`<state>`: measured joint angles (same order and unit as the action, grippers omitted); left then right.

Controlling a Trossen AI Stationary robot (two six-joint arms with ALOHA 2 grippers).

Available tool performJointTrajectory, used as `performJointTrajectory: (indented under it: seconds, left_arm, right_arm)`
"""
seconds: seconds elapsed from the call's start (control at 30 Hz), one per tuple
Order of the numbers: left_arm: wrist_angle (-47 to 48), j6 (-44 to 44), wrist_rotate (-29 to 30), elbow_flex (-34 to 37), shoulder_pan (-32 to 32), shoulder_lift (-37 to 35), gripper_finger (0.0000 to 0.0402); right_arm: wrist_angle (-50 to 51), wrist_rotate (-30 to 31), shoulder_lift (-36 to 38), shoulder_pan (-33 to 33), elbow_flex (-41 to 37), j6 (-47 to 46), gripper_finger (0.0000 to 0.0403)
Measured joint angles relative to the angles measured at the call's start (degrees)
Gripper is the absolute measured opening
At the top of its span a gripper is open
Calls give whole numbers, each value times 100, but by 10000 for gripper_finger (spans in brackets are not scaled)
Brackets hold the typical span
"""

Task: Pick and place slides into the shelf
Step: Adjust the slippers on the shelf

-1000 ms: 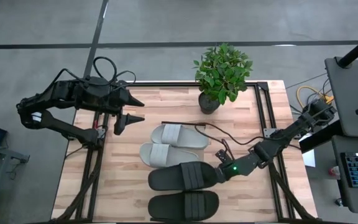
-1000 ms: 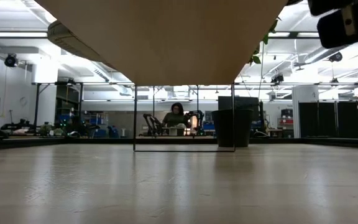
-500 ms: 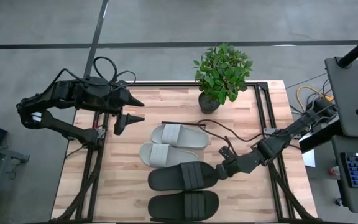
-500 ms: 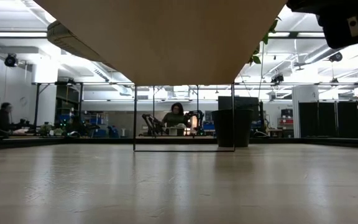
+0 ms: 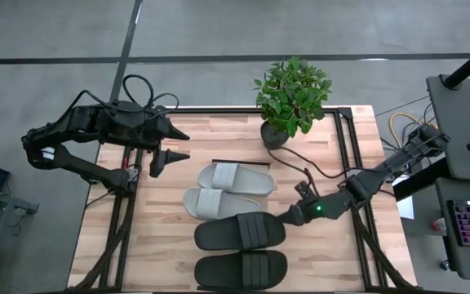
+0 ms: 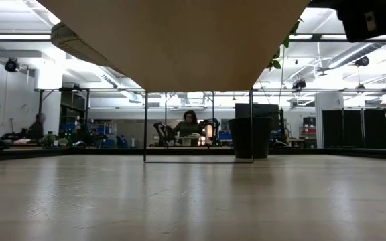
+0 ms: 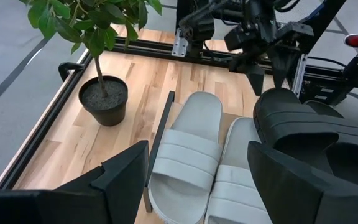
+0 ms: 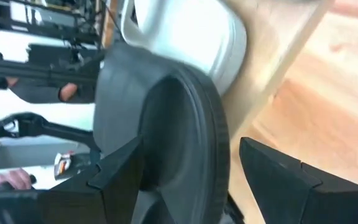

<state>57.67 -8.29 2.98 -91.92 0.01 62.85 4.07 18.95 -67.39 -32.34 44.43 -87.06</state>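
Note:
Two pale grey slides and two black slides lie side by side mid-table on the pale wood shelf, whose underside fills the top of the low view. My right gripper is open at the right end of the farther black slide, with that end between its spread fingers. My left gripper waits open, left of the grey slides and clear of them. My right gripper has a finger on either side of the black slide's end, coming level from the table's right. I cannot tell whether either finger touches it. The slide lies flat on the shelf.
A potted plant stands at the far edge, right of centre. A dark cable trails from it toward my right arm. Black frame rails run along the table's sides. Bare wood lies right of the slides.
My right gripper has drawn back a little from the farther black slide toward the table's right and far edges, and has risen in the low view. The black slide stays where it was on the shelf.

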Motion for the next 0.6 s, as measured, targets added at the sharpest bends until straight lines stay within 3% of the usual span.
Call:
performJointTrajectory:
  seconds: [0.23, 0.6]
  left_arm:
    - [15, 5, 0, 7, 0, 0, 258]
    - [7, 24, -10, 20, 0, 97, 258]
  right_arm:
    - [-111, 457, 155, 182, 0, 133, 255]
    - [-1942, 426, -194, 786, 46, 931, 251]
